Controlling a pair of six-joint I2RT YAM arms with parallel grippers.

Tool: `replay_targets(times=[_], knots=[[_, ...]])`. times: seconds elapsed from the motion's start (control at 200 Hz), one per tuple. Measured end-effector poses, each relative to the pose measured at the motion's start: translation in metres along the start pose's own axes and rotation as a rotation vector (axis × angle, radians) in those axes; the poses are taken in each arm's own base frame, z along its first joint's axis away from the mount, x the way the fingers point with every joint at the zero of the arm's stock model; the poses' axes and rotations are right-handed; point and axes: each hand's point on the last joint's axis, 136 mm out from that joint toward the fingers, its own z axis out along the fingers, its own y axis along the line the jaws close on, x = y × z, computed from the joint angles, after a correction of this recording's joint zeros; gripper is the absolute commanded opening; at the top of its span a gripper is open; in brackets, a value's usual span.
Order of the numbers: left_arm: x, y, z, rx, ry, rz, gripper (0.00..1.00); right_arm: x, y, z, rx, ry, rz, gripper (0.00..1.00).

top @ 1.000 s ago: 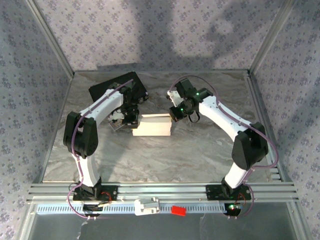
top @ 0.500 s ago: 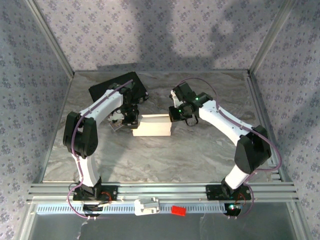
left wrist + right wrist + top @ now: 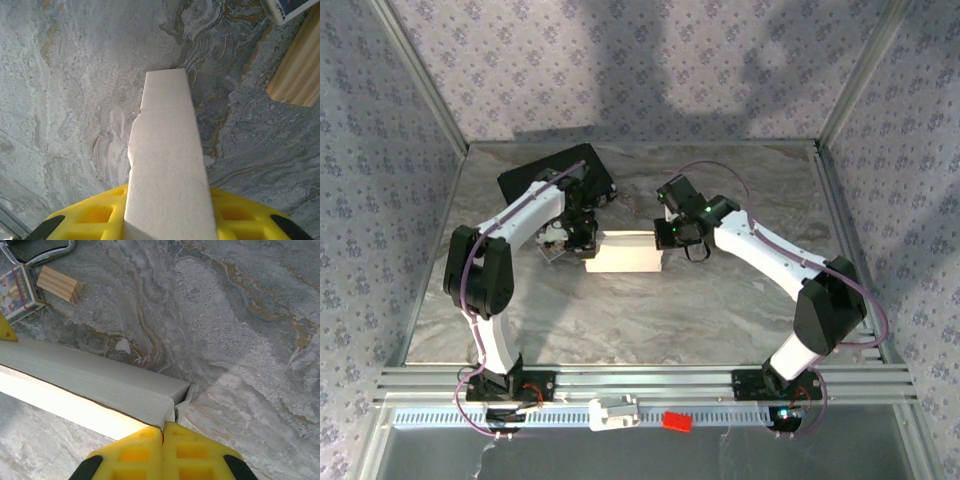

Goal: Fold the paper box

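The paper box (image 3: 625,252) is a white, flat, oblong carton lying in the middle of the table. My left gripper (image 3: 582,240) is shut on its left end. In the left wrist view the box's narrow side (image 3: 167,165) runs up from between the yellow fingers (image 3: 92,217). At the box's right end is my right gripper (image 3: 668,236), its yellow fingers (image 3: 135,452) shut together. Their tips (image 3: 163,427) press against the end corner of the box (image 3: 100,385), where a small tab (image 3: 186,396) sticks out beside it.
A black case (image 3: 552,176) lies at the back left, behind the left arm. A wooden block (image 3: 60,284) and a small printed card pack (image 3: 17,292) rest beyond the box's left end. The marbled table (image 3: 650,310) has metal rails along its edges.
My right arm has moved a little and its shut gripper has turned at the box's right end. The left arm and the box have stayed about where they were.
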Motion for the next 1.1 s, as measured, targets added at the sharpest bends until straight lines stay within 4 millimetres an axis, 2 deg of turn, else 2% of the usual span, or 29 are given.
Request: replay_targets(times=[0.38, 0.675, 0.904, 1.099], knots=[[0.000, 0.000, 0.000, 0.004, 0.003, -0.005, 0.19, 0.000, -0.004, 0.006, 0.092, -0.075, -0.036, 0.00], [0.000, 0.000, 0.000, 0.005, 0.004, -0.011, 0.18, -0.005, -0.002, 0.004, 0.043, 0.011, 0.023, 0.00], [0.000, -0.001, 0.000, 0.006, 0.004, -0.010, 0.18, 0.000, -0.002, 0.007, 0.075, -0.008, 0.036, 0.00], [0.000, -0.001, 0.000, 0.009, 0.006, -0.007, 0.25, 0.001, -0.004, 0.011, 0.136, -0.077, 0.000, 0.00]])
